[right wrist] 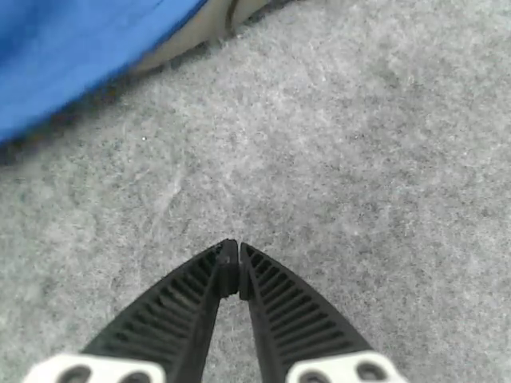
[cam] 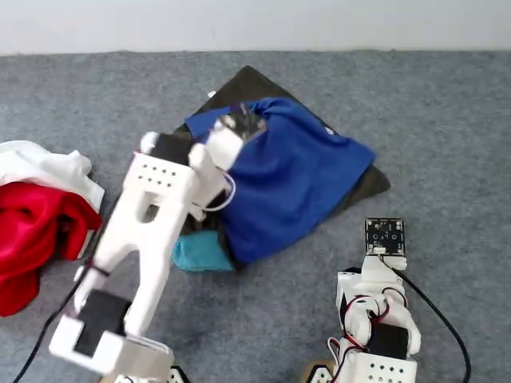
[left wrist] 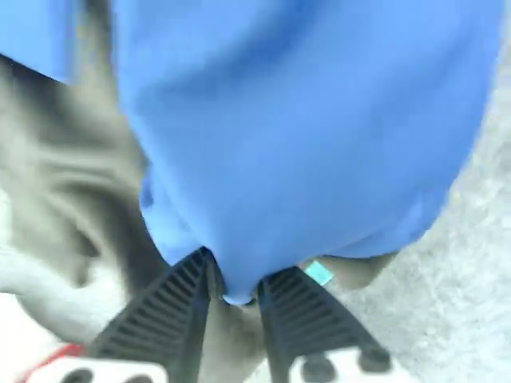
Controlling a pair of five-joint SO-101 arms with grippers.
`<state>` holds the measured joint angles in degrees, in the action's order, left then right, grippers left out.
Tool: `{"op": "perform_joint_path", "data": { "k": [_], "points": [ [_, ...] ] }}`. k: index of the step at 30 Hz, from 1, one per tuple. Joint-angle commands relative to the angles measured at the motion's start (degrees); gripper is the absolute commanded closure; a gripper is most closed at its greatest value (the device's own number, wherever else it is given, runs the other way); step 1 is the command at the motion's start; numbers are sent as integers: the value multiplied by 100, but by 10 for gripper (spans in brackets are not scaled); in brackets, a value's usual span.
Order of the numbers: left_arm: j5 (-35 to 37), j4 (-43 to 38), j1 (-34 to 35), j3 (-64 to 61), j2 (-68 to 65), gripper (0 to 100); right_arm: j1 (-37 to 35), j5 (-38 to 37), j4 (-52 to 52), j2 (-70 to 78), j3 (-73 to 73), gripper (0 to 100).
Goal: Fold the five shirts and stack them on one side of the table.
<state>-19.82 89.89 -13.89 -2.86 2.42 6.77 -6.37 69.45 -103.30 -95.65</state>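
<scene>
A blue shirt (cam: 295,179) lies spread over a dark shirt (cam: 369,182) in the middle of the table, with a teal shirt (cam: 200,254) folded under its near edge. My left gripper (cam: 239,126) is over the blue shirt's left edge, shut on a bunch of its cloth (left wrist: 236,294), which hangs lifted from the fingers (left wrist: 297,307). A red shirt (cam: 32,231) and a white shirt (cam: 44,166) lie crumpled at the table's left edge. My right gripper (right wrist: 231,275) is shut with nothing in it, low over bare grey felt near the front right.
The table top is grey felt (cam: 447,120), with free room at the right and back. The right arm's base (cam: 375,335) sits at the front right, the left arm's base (cam: 104,335) at the front left. A pale wall runs along the back.
</scene>
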Motion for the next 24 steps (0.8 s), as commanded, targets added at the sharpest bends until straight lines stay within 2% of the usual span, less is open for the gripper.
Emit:
{"op": "perform_joint_path", "data": {
  "k": [1, 6, 10, 16, 24],
  "points": [
    [-9, 264, 53, 919, 782, 988, -57, -44, -92, -4, -79, 987],
    [-9, 360, 141, 1842, 1371, 988, -57, -44, -92, -4, -79, 987],
    [202, 202, 686, 2862, 1644, 988, -57, -44, -92, -4, -79, 987],
    [325, -413, 2769, 4198, 1653, 988, -57, -44, -92, -4, -79, 987],
    [325, -1371, 5468, 4374, 1644, 987, -57, -44, -92, -4, -79, 987]
  ]
}}
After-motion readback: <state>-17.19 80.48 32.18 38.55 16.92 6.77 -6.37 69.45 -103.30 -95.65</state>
